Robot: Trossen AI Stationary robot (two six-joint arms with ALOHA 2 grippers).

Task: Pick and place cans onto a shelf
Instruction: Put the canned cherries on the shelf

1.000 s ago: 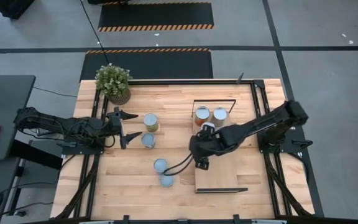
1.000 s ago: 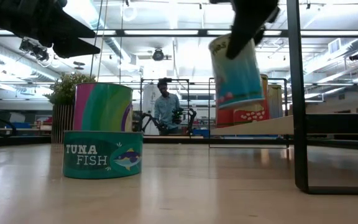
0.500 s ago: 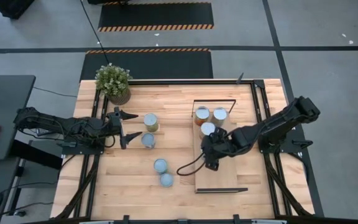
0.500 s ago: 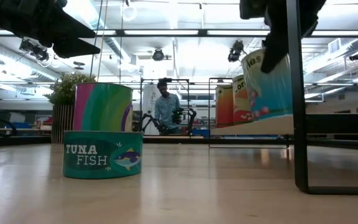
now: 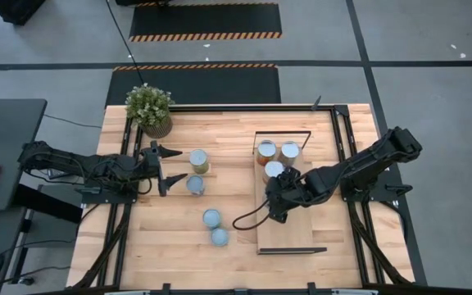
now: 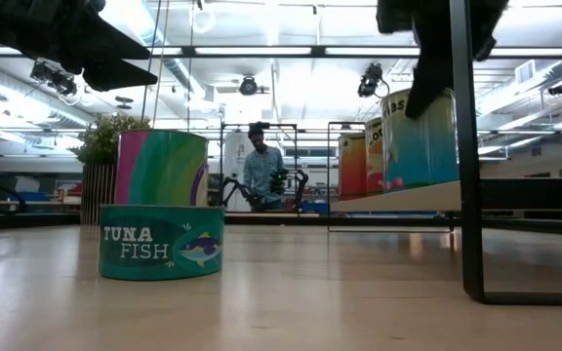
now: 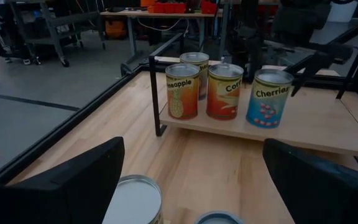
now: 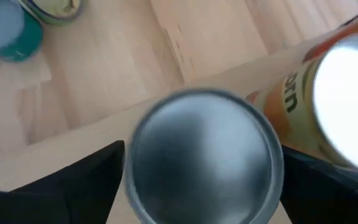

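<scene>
A teal "Tuna Fish" can (image 6: 161, 242) sits nearest the table-level camera on the wooden tabletop (image 5: 220, 131), a taller can with a pink-and-green label (image 6: 162, 168) rising just behind it, its base hidden. From above, four cans stand on the bare table: two low ones close together toward the front edge (image 5: 211, 218) (image 5: 220, 237), one (image 5: 195, 184) just off the tip of the left gripper's front finger, and a yellow-green one (image 5: 199, 160) just beyond it. The left gripper hovers open and holds nothing; its own wrist camera shows the tops of two of these cans (image 7: 132, 199), cut off by the frame edge. Across the table, the light-wood shelf (image 5: 289, 229) carries four cans at its far end. The blue "Cherries" can (image 7: 269, 98) stands upright on the board nearest the right gripper (image 5: 279, 187), whose fingers straddle its silvery top with no clear gap showing on either side in the wrist view (image 8: 207, 155); the black frame post hides part of the can in the low view (image 6: 420, 138). Beside it stand the "Corn" can (image 7: 224, 91) and the "Pineapple" can (image 7: 183, 91), while a fourth label behind them cannot be read. A potted plant (image 5: 149, 108) occupies the far left corner, and a person (image 6: 260, 172) stands in the room beyond.
</scene>
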